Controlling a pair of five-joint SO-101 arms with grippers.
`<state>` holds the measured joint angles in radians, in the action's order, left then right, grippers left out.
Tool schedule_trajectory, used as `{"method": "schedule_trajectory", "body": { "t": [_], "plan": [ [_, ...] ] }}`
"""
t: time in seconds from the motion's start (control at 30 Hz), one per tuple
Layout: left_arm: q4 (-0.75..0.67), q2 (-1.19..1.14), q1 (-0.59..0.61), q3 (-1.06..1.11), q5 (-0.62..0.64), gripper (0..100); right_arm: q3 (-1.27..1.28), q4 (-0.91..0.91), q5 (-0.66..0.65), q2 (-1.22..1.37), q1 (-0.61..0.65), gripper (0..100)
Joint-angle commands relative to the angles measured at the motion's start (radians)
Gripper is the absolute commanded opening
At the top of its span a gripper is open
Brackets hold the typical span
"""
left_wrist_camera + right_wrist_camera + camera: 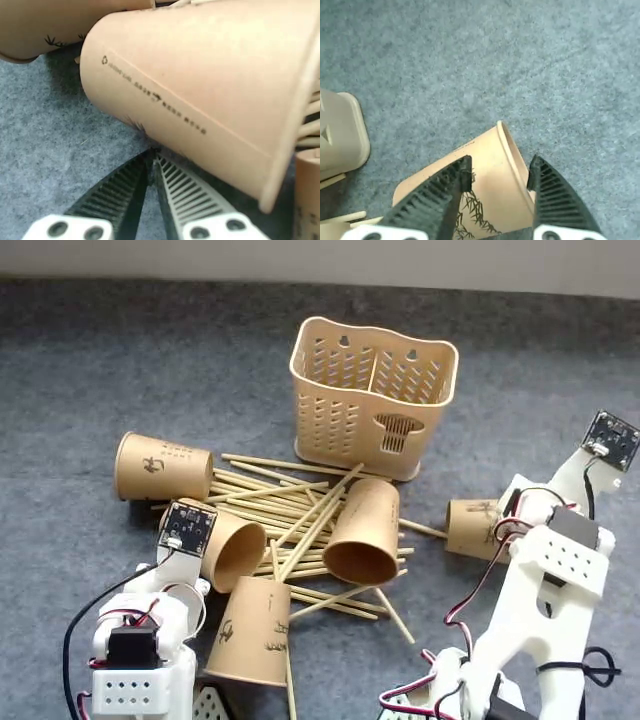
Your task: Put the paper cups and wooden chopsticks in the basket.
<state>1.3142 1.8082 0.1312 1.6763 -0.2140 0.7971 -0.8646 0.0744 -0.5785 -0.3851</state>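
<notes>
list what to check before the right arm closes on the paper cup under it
1. Right jaws open: ok.
2. Right jaws lined up either side of the lying paper cup: not yet.
3. Right jaws low enough to grip it: cannot tell.
4. Wooden chopsticks clear of that cup: cannot tell; one ends right at it.
5. Basket upright, mouth free: ok.
6. Left jaws shut, away from this cup: ok.
</notes>
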Motion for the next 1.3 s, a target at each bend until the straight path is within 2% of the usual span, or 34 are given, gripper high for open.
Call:
{"method": "schedule_trajectory", "body": {
  "t": [0.0,0.2,0.4,0.53,0.6,0.77,1.0,1.27],
  "plan": [
    [0.005,0.012,0.008,0.019,-0.002,1,-0.050,0.048,0.017,-0.007,0.008,18.4],
    [0.005,0.012,0.008,0.019,-0.002,1,-0.008,0.054,0.017,0.036,0.010,18.4],
    [0.005,0.012,0.008,0.019,-0.002,1,-0.004,0.050,0.017,0.223,0.036,17.6],
    [0.005,0.012,0.008,0.019,-0.002,1,-0.019,0.048,0.009,0.259,0.035,6.0],
    [0.005,0.012,0.008,0.019,-0.002,1,-0.021,0.047,0.008,0.236,0.033,0.4],
    [0.005,0.012,0.008,0.019,-0.002,1,-0.022,-0.022,-0.055,0.105,0.036,0.7],
    [0.005,0.012,0.008,0.019,-0.002,1,-0.022,-0.125,-0.072,-0.108,0.036,0.7],
    [0.005,0.012,0.008,0.019,-0.002,1,-0.021,-0.197,-0.227,-0.335,0.104,0.7]
  ]
}}
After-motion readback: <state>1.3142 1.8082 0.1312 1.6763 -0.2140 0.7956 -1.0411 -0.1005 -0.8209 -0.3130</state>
